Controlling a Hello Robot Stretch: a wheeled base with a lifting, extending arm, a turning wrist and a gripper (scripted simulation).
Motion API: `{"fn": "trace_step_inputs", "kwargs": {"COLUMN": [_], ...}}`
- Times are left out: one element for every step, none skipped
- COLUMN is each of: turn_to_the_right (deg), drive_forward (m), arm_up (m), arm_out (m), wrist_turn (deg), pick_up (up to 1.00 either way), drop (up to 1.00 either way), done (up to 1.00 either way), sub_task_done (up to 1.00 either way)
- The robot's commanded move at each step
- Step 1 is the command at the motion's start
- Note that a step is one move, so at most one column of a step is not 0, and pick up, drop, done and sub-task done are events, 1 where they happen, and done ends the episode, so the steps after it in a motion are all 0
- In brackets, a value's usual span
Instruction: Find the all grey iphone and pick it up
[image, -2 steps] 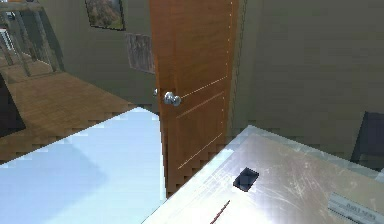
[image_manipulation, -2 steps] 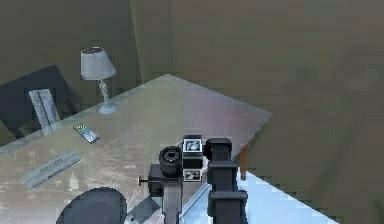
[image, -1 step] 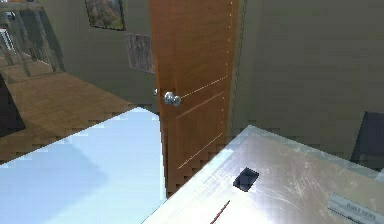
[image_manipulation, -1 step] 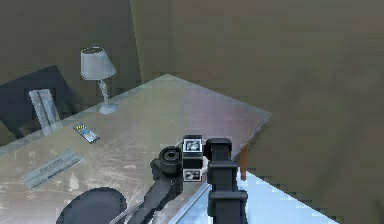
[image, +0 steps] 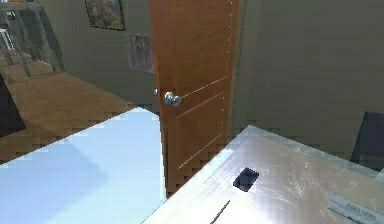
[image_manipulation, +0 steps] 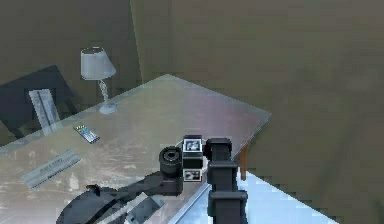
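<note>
So, the likely phone (image: 245, 179), a small dark slab, lies flat on the table (image: 300, 165) near its edge. Claw (image_manipulation: 170, 160) is by the table's edge; can't tell whether it holds anything. Looks like the approach step: next, line up over the slab.

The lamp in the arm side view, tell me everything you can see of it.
The lamp is a small table lamp with a pale grey flared shade, a thin pale stem and a small round foot. It stands upright on the desk, on its pale brushed-looking top, toward the arm side view's left and near the far edge. Only its foot touches the desk. A dark chair stands left of it, and a small flat thing lies apart from it.
</note>
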Motion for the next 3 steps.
{"fn": "trace_step_inputs", "kwargs": {"turn_to_the_right": [0.0,0.0,0.0], "drive_forward": [0.00,0.00,0.00], "arm_up": [0.00,-0.30,0.00], "arm_out": [0.00,0.00,0.00], "wrist_turn": [30.0,0.0,0.0], "pick_up": [0.00,0.00,1.00], "drop": [0.00,0.00,0.00], "done": [0.00,0.00,0.00], "sub_task_done": [0.00,0.00,0.00]}}
